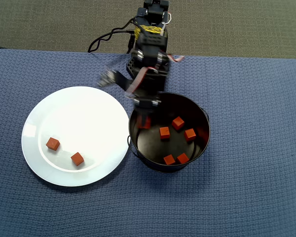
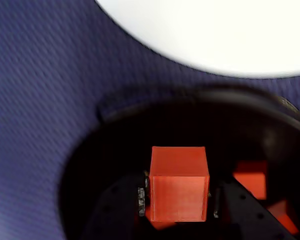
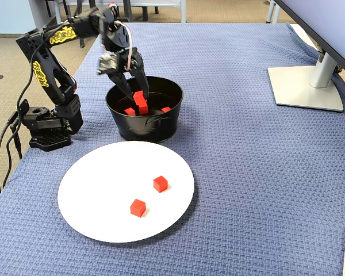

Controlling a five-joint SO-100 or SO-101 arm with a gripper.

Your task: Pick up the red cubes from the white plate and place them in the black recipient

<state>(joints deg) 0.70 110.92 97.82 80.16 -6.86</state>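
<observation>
My gripper (image 2: 179,197) is shut on a red cube (image 2: 179,190), with a black finger against each side. It holds the cube just inside the near rim of the black pot (image 2: 155,100). The overhead view shows the gripper (image 1: 144,121) at the pot's left inner wall (image 1: 134,143), with several red cubes (image 1: 165,132) on the pot's floor. The white plate (image 1: 84,113) lies left of the pot and carries two red cubes (image 1: 53,143) (image 1: 77,158). In the fixed view the held cube (image 3: 140,99) hangs in the pot (image 3: 144,131), behind the plate (image 3: 103,184).
A blue woven cloth (image 3: 247,172) covers the table. The arm's base (image 3: 46,123) stands at the table's left edge in the fixed view, with cables trailing off it. A monitor stand (image 3: 307,86) sits at the far right.
</observation>
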